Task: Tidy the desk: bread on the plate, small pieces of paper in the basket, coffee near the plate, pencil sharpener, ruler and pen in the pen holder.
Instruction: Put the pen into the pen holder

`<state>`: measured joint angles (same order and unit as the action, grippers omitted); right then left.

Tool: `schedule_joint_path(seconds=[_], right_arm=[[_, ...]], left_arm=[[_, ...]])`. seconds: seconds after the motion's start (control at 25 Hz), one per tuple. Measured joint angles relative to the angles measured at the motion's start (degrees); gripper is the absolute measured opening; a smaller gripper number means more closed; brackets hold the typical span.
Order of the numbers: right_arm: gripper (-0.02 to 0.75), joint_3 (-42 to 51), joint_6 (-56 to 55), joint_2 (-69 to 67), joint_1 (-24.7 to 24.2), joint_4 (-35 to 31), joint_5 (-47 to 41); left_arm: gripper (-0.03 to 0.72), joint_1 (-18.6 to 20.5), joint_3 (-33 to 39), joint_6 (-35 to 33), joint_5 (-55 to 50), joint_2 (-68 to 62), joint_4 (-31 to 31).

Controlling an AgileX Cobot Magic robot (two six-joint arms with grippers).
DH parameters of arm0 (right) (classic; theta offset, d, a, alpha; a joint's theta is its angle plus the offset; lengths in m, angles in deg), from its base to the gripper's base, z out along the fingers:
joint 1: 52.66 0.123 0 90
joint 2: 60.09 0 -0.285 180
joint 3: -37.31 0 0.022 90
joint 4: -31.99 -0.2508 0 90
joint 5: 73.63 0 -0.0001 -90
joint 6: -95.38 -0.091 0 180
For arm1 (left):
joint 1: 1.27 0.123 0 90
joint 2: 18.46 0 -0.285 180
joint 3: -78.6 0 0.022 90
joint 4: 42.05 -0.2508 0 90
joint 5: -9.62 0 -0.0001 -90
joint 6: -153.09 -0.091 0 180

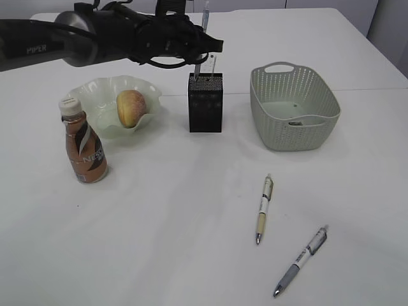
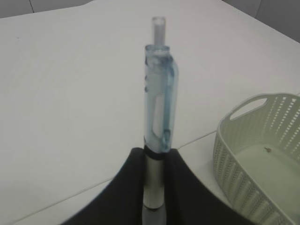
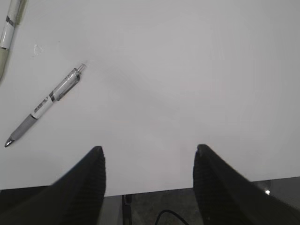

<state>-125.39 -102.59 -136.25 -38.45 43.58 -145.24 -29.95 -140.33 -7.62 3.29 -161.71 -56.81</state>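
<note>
My left gripper (image 1: 203, 46) is shut on a clear blue pen (image 2: 158, 117) and holds it upright over the black mesh pen holder (image 1: 205, 102); the pen also shows in the exterior view (image 1: 204, 29). Bread (image 1: 131, 107) lies in the pale green plate (image 1: 102, 89). The coffee bottle (image 1: 83, 142) stands just in front of the plate. A beige pen (image 1: 264, 208) and a grey-grip pen (image 1: 301, 261) lie on the table at the front right. My right gripper (image 3: 149, 161) is open and empty above the table's front edge, with the grey-grip pen (image 3: 43, 107) to its left.
A green basket (image 1: 322, 105) stands right of the pen holder with a small item inside; its rim shows in the left wrist view (image 2: 243, 140). The beige pen's end shows at the right wrist view's top left (image 3: 7, 33). The table's front edge (image 3: 154, 190) lies beneath my right gripper.
</note>
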Motion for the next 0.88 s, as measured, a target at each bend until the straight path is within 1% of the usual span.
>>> schedule_joint_path(seconds=[0.88], right_arm=[[0.467,0.00,-0.13,0.00,0.00,0.00,0.00]], left_arm=[[0.074,0.00,0.00,0.00,-1.45,-0.90,0.08]])
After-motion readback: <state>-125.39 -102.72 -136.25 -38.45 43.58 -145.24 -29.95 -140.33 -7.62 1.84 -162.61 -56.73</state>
